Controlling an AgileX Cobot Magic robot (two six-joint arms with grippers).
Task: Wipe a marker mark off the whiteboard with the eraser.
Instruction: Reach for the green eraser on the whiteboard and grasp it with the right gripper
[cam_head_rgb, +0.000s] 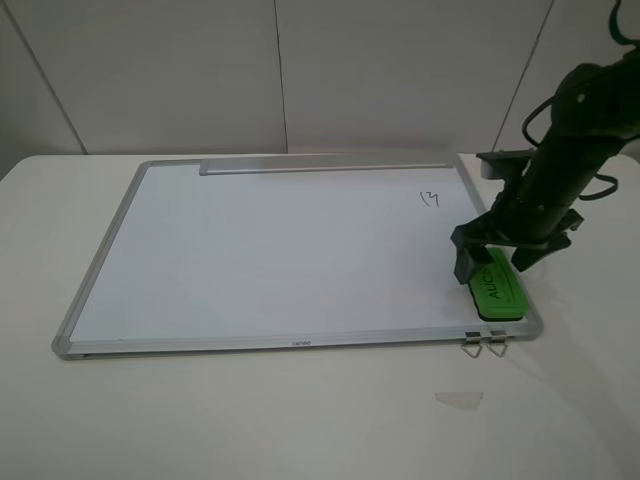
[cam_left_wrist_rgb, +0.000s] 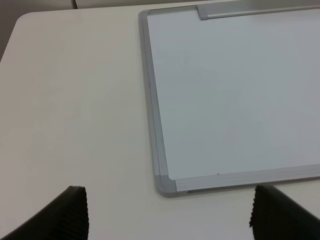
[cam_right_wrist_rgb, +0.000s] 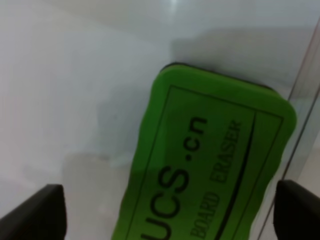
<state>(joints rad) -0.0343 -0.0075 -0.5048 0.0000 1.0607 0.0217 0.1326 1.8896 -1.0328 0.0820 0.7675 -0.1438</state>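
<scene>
Green rounded rectangular eraser (cam_head_rgb: 497, 290) lies on the near right corner of the large silver-framed whiteboard (cam_head_rgb: 280, 250), under the dark right gripper (cam_head_rgb: 498, 260). Black marker mark (cam_head_rgb: 430, 198) further back, two metal clips (cam_head_rgb: 485, 345) beside.
Left wrist: left gripper (cam_left_wrist_rgb: 167, 220) spread above white table (cam_left_wrist_rgb: 75, 100), board corner near.
Right wrist: fingers spread astride eraser, lettering "UCS .cn BOARD ERASER".

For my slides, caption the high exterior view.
Open right gripper straddling the green eraser at the whiteboard corner, marker mark not yet wiped.
</scene>
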